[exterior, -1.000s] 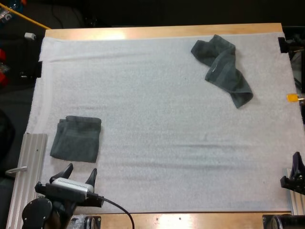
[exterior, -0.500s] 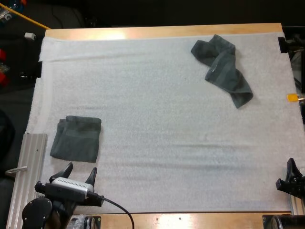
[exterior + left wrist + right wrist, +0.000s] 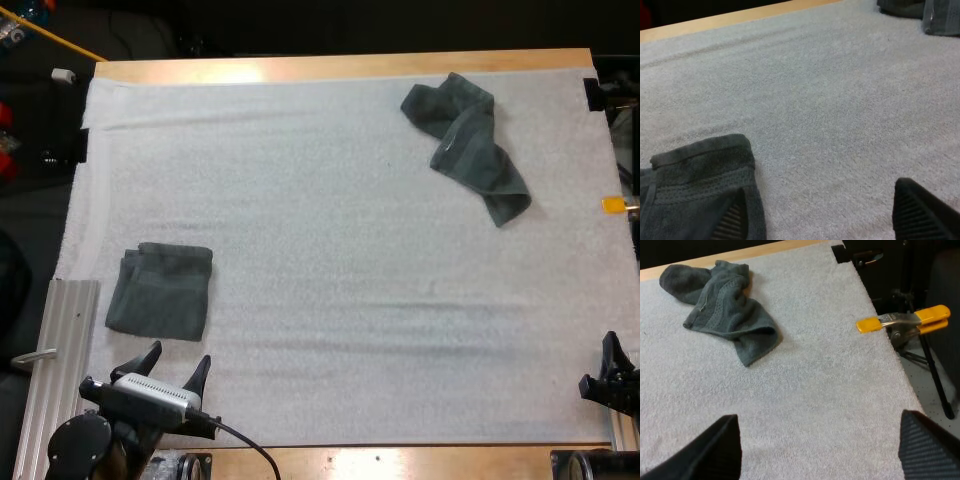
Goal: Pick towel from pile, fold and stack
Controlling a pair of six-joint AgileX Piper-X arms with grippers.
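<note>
The crumpled towel [image 3: 465, 145] lay at the far right of the white mat [image 3: 330, 300], untouched. The right gripper [image 3: 598, 365] faced it from the near edge, fingers spread wide and empty, probably poised to fetch it. The left gripper [image 3: 178, 355], equally open and empty, waited just beside the folded towel [image 3: 160, 290].

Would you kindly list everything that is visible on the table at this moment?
crumpled towel: one, dark grey-green, far right part of the mat
folded towel: one, dark grey-green, near left part of the mat
mat: one, white, covering most of the table
table: one, light wood, its edge showing beyond the mat's far side
left gripper: one, black fingers, open, just short of the folded towel
right gripper: one, black fingers, open, over the mat's near right edge
</note>
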